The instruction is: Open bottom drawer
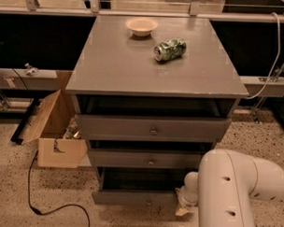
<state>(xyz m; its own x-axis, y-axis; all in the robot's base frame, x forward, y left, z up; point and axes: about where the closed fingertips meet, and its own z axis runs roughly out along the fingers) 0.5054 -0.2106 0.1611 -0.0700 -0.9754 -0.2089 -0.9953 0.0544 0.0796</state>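
Bottom drawer (pixel 129 197): lowest of three grey fronts and the narrowest, at 6 o'clock of the view. Standing partly out, with a dark gap showing above and behind its front. Small round knob (pixel 149 200) at centre, untouched.

Gripper (pixel 182 209) at 3 o'clock of that knob, right by the drawer front's right end. Contact with the wood: cannot tell. Released or clenched: cannot tell.

White arm (pixel 228 193) filling the 5 o'clock corner, bent at a thick elbow, reaching left toward the drawer.

Above, at 12 o'clock: middle drawer (pixel 149 160) and top drawer (pixel 153 129), each slightly ajar. On the cabinet top (pixel 111 67), a pale bowl (pixel 142 25) and a green can (pixel 169 49) on its side, apart. At 9 o'clock of the cabinet, an open cardboard box (pixel 56 145); at 7 o'clock, a black cable (pixel 50 208) on the speckled floor.
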